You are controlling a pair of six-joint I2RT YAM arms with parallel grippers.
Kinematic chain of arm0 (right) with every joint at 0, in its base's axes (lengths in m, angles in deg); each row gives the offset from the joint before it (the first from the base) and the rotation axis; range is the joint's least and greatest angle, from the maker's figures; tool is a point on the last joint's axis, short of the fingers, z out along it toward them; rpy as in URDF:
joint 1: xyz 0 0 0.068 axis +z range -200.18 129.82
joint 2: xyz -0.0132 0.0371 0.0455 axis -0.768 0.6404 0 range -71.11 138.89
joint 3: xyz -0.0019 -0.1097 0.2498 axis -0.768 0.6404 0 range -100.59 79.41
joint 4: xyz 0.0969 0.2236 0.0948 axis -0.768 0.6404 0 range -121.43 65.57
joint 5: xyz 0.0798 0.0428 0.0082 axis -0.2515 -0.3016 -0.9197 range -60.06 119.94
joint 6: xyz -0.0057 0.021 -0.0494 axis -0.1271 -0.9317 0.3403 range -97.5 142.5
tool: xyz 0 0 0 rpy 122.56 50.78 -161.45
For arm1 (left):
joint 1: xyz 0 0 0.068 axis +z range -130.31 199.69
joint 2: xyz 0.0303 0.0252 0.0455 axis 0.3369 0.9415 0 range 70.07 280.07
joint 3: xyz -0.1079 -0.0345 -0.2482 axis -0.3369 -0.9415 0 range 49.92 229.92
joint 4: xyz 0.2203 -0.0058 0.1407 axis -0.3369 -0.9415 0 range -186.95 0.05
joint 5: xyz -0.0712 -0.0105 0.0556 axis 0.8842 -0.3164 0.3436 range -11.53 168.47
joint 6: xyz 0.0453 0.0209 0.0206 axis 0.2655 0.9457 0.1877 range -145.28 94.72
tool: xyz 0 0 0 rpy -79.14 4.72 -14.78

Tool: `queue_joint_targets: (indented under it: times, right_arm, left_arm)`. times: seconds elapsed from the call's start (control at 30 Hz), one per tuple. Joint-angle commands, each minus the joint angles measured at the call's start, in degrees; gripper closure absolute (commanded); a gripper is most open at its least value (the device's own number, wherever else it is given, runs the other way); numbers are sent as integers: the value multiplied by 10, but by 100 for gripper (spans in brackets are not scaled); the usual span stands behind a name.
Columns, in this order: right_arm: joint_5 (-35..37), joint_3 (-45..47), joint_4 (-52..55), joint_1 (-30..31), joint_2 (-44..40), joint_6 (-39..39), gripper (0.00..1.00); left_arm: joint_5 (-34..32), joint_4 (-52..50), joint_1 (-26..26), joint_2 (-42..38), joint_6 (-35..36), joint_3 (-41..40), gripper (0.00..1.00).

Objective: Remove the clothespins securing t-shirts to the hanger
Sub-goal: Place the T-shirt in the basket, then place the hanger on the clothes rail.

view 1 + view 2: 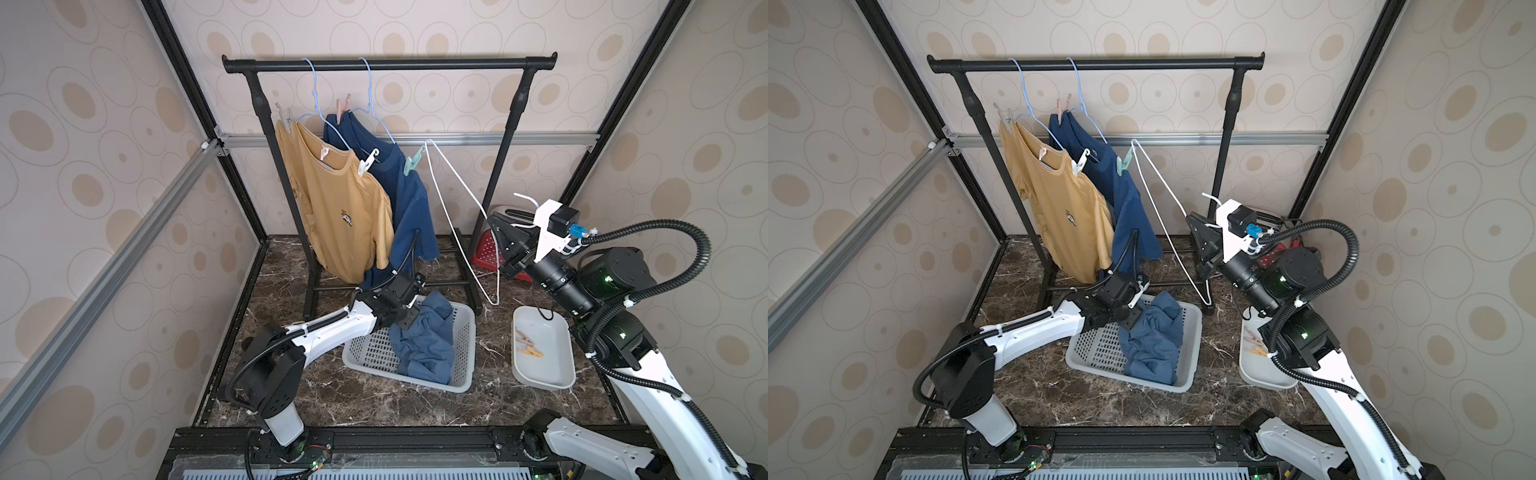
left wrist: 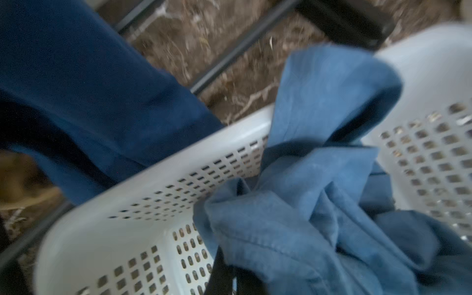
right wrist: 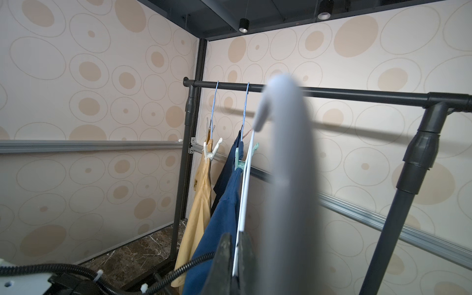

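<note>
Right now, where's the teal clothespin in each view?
Top view: teal clothespin just right of centre, upper half, on the dark blue t-shirt's shoulder.
Top view: just left of centre, same shoulder.
Left wrist: not in it.
Right wrist: centre, on that shoulder.
Landmark: black rack rail above it, absent from left wrist.

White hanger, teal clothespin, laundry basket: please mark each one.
white hanger point(image 3: 288, 166): right wrist view, on its blurred hook close to the lens.
teal clothespin point(image 1: 410, 163): in a top view, on the middle of its body.
laundry basket point(image 1: 368, 353): in a top view, on its bare perforated part.
</note>
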Motion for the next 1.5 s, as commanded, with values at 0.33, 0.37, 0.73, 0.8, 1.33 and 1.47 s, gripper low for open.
queue_joint_targets:
  times: [0.33,0.37,0.73,0.8,1.33,1.47]
  right_arm:
    - [23,11,52,-13,-24,26,100]
    - [30,16,61,-14,-28,30,100]
    - [135,-39,334,-13,-9,-15,100]
    - [133,-31,353,-13,-12,-35,100]
    - [81,-1,439,-13,-33,-110,100]
    - [67,8,439,-13,-36,-118,100]
  left_arm:
    - [-31,-66,-13,-150,46,-14,2]
    - [-43,-77,-13,-167,52,-20,1]
    - [-27,34,-16,-315,463,-26,1]
    - [5,78,-17,-306,526,-13,1]
    - [189,224,-40,-93,595,158,27]
    - [215,229,-53,-54,590,185,44]
